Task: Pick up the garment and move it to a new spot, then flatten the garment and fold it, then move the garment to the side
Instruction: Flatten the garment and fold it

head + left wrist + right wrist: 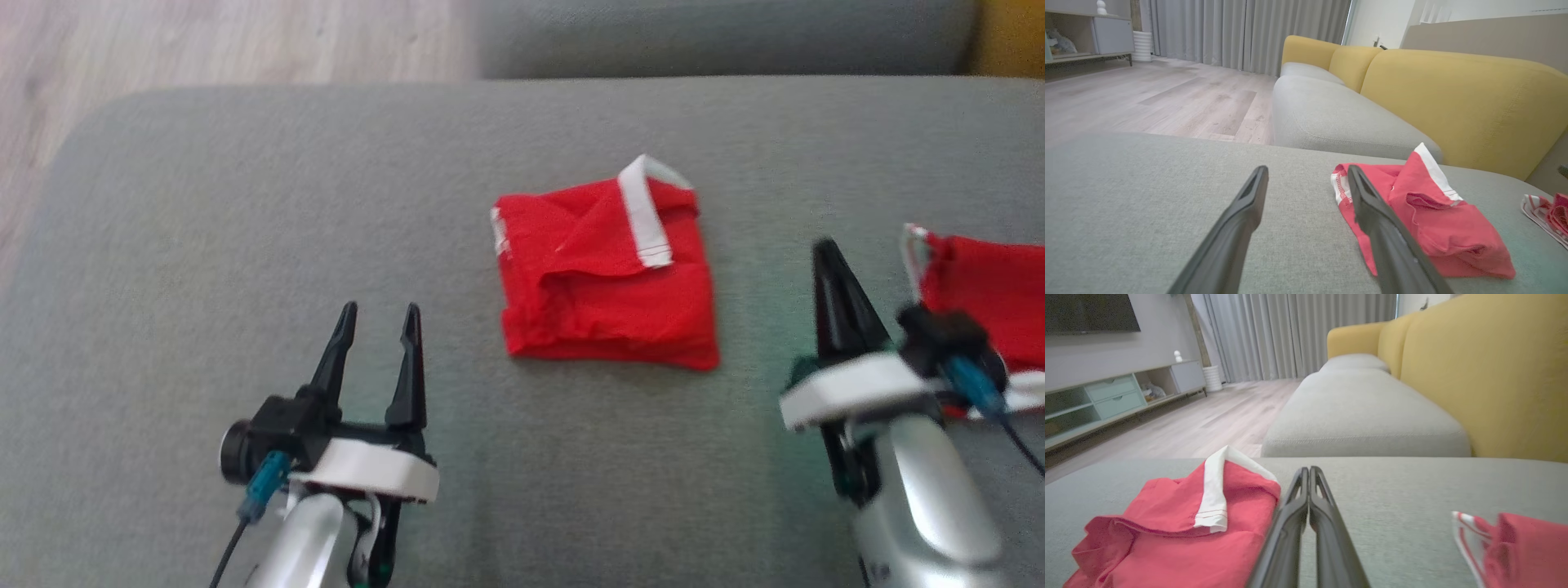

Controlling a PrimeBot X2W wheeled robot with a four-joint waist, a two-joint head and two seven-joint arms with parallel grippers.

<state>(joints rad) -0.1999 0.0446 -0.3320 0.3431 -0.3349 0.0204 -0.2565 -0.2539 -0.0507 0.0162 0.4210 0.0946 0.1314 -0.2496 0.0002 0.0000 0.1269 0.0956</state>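
Observation:
A red garment (608, 278) with white trim lies folded into a rough square on the grey cushion (245, 204). It also shows as the red garment (1429, 220) in the left wrist view and the red garment (1171, 531) in the right wrist view. My left gripper (375, 314) hovers open, down and to the left of it, with nothing between the fingers (1241, 220). My right gripper (826, 249) stands to the garment's right, its two fingers (1292, 514) pressed together on nothing.
A second red and white cloth (988, 302) lies at the right edge, just beyond my right gripper. A yellow backrest (1453, 98) lines the sofa's far side. Wooden floor (204, 41) lies past the cushion's rounded left edge.

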